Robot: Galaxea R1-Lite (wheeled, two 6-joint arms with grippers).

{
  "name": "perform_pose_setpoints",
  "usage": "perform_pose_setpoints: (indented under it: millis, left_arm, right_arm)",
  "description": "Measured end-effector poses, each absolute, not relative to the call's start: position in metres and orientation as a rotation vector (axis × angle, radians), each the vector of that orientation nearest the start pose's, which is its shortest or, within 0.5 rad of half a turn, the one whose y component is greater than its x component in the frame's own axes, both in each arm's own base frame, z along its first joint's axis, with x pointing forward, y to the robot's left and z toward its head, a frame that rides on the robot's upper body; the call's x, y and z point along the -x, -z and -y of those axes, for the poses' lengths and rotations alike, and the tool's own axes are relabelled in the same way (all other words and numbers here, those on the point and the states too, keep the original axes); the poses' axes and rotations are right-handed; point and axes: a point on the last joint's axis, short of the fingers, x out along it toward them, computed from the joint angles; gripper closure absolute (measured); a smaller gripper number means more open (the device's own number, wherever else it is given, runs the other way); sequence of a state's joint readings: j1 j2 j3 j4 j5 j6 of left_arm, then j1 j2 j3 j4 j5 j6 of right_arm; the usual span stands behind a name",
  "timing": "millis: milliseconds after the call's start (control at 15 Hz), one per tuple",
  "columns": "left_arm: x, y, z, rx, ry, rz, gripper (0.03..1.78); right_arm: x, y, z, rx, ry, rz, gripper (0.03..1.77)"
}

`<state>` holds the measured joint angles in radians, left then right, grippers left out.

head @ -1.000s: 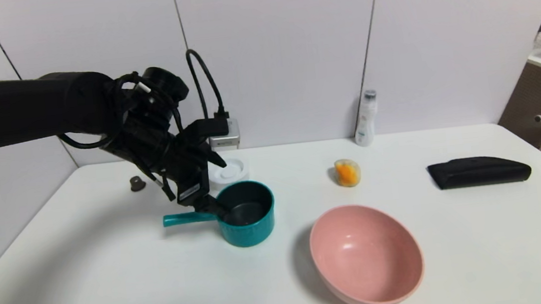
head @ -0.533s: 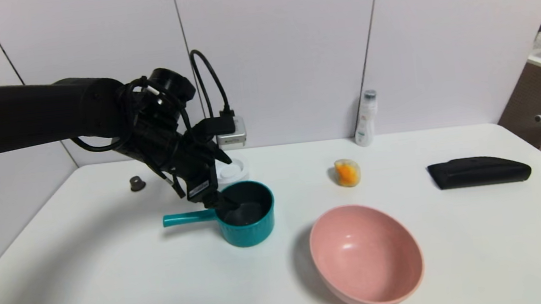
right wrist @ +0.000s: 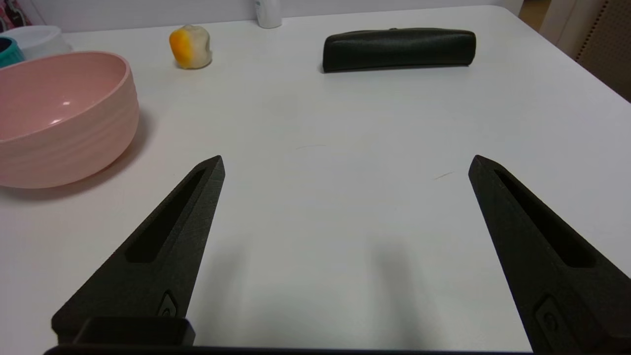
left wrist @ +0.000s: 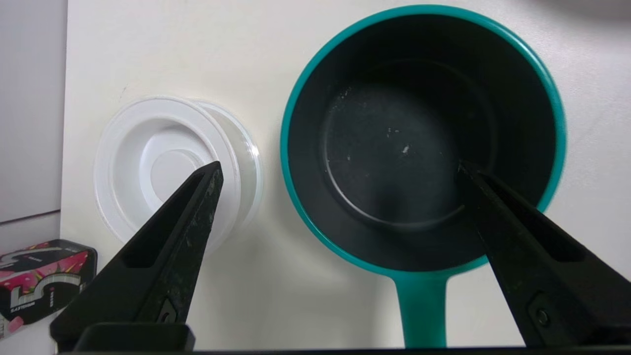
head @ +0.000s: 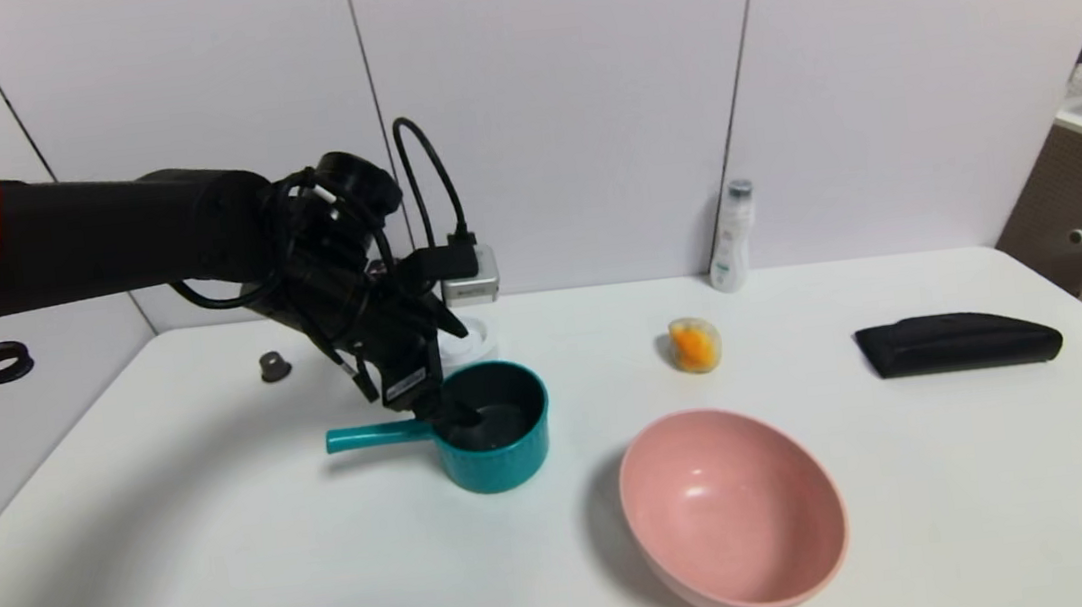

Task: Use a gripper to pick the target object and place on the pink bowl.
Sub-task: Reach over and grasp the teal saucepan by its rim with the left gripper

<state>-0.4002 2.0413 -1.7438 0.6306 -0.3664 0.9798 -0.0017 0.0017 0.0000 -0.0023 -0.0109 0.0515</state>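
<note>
teal covers the outside of the saucepan (head: 498,464), which looks ribbed. it is round, with a dark grey inside and a straight teal handle (head: 379,435). the pink bowl (head: 734,514) is wide and round, shiny inside, with soft ripples on its outside. behind them a lumpy thing (head: 695,345) is part orange and part cloudy white. the long black case (head: 957,342) looks smooth, a bit like leather, and the bench (head: 924,505) is flat and white.

the saucepan sits upright on the bench, to the left of the pink bowl and apart from it. inside, its floor has a pale ring and little white specks and scratches.

the left end effector (left wrist: 340,165) is wide open over the saucepan. one finger reaches over the pan's rim near the handle, and the other is over the white round dish (left wrist: 167,162). i can't tell if a finger touches the pan. the right end effector (right wrist: 347,158) is parked open over the bench, beside the bowl.

from the head, the left arm hides part of the white round dish. the left wrist view cuts off the handle's end and a black and pink box (left wrist: 44,283).
</note>
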Motion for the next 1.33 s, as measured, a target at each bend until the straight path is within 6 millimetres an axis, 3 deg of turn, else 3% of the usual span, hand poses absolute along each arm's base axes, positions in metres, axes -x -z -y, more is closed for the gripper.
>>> perform_pose_setpoints:
  millis: [533,1333]
  left_arm:
    - [-0.371,-0.188,0.171,-0.884,1.136,-0.536,0.12]
    - [-0.373,-0.182,0.192,-0.994,1.216,-0.457,0.12]
  right_arm:
    - [0.023,-0.076,0.000,-0.052,0.013,0.001,0.09]
    - [0.023,-0.076,0.000,-0.052,0.013,0.002,0.09]
